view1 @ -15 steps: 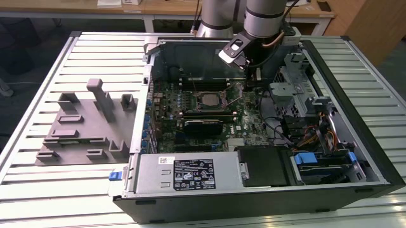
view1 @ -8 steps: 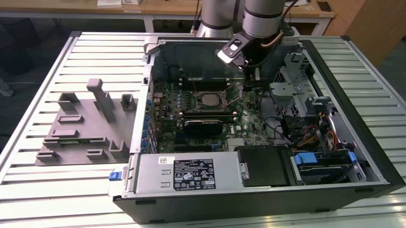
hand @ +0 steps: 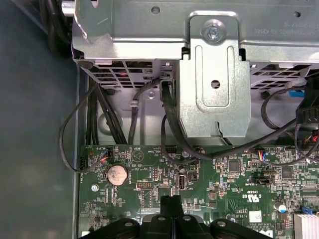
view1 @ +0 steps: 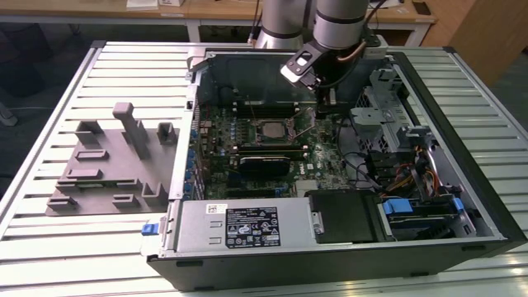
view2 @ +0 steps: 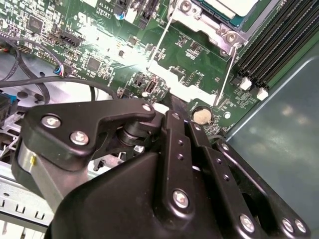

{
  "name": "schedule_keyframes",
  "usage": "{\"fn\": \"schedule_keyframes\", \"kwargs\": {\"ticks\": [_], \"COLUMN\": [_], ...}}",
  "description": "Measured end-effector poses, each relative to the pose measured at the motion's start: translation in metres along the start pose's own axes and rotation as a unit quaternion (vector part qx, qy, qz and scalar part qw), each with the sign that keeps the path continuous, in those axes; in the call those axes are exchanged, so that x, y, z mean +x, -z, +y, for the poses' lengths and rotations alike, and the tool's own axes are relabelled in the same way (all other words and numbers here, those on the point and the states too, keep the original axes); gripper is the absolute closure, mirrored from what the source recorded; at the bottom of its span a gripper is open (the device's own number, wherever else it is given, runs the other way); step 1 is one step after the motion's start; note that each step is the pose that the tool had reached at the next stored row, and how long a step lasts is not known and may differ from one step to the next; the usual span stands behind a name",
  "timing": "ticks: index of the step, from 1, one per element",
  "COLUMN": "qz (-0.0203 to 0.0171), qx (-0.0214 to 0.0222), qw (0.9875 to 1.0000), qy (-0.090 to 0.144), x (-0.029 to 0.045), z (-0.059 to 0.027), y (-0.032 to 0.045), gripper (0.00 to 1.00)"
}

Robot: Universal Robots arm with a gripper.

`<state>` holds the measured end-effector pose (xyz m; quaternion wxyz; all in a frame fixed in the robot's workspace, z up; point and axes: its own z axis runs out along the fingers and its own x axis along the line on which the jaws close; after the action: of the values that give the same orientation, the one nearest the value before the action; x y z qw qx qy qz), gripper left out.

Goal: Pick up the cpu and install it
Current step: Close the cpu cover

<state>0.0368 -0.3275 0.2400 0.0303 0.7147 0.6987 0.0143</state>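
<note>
Claw (hand: 171, 200) closed over motherboard (hand: 224, 174) | cpu (view2: 233, 6) in socket (view2: 219, 31), cut off at edge

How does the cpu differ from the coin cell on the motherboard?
The cpu is square; the coin cell is round. The cpu is clearly the larger of the two. The cpu sits in its socket mid-board; the coin cell sits near the board's edge, close to the gripper. Both have silvery tops and lie flat on the green motherboard.
</note>
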Motion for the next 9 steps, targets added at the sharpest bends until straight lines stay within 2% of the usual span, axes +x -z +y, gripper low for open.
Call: {"fn": "schedule_keyframes", "kwargs": {"ticks": [9], "qz": [0.0], "qx": [0.0], "qw": [1.0], "qy": [0.0], "x": [-0.0001], "z": [-0.0054], "y": [0.0003], "gripper": [0.89]}}
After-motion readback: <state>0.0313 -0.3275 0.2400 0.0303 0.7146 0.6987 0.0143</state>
